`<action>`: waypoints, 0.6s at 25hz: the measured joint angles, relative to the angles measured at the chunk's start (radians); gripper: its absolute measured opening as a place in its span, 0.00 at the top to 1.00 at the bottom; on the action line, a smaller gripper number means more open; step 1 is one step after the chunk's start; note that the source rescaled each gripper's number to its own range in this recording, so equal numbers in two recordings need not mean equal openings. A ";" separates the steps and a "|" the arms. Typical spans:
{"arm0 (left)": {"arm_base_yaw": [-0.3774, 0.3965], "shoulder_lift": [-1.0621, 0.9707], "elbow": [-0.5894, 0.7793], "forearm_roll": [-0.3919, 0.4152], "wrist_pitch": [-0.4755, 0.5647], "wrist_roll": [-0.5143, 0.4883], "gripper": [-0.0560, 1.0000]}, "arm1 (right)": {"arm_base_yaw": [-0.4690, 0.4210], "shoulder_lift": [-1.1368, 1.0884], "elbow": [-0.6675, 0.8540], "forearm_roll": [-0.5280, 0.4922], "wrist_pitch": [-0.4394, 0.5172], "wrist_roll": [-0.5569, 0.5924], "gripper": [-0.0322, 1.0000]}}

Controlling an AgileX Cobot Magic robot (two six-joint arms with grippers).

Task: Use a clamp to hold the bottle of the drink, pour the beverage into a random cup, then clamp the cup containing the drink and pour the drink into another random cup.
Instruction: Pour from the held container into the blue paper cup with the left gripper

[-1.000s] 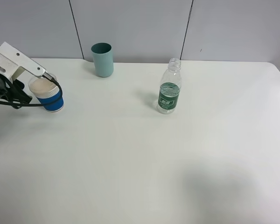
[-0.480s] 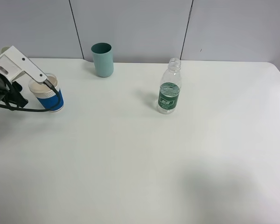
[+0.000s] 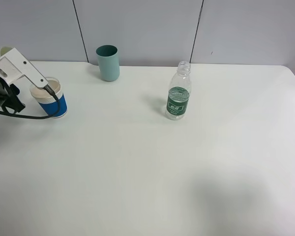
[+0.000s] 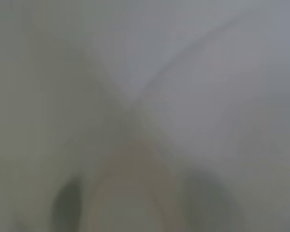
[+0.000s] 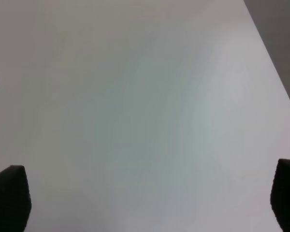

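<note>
I see the left gripper (image 3: 7, 61) at far left, closed tight, whether on the pale cup (image 3: 6, 50) I cannot tell | blue cup (image 3: 50, 100) just beside it on desk (image 3: 147, 167) | bottle (image 3: 179, 92) upright right of centre | teal cup (image 3: 108, 62) upper left | right gripper (image 5: 145, 195) spread wide over bare desk

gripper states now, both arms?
Left gripper: shut; the blurred wrist view does not show on what.
Right gripper: open, holding nothing.

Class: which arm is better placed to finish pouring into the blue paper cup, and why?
The left. Its arm is right at the blue paper cup at the table's left edge, while the right tool hangs open over bare table.
</note>
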 joint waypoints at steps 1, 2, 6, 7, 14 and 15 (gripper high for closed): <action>0.000 0.000 0.000 0.003 0.000 0.007 0.93 | 0.000 0.000 0.000 0.000 0.000 0.000 0.00; 0.000 0.000 0.000 0.004 0.000 0.011 0.93 | 0.000 0.000 0.000 0.000 0.000 0.000 0.00; 0.000 0.000 -0.002 0.007 -0.001 0.022 0.93 | 0.000 0.000 0.000 0.000 0.000 0.000 0.00; 0.000 0.000 -0.002 0.007 -0.001 0.022 0.93 | 0.000 0.000 0.000 0.000 0.000 0.000 0.00; 0.000 0.000 -0.002 0.008 -0.016 0.053 0.93 | 0.000 0.000 0.000 0.000 0.000 0.000 0.00; 0.000 0.000 -0.002 0.008 -0.019 0.056 0.93 | 0.000 0.000 0.000 0.000 0.000 0.000 0.00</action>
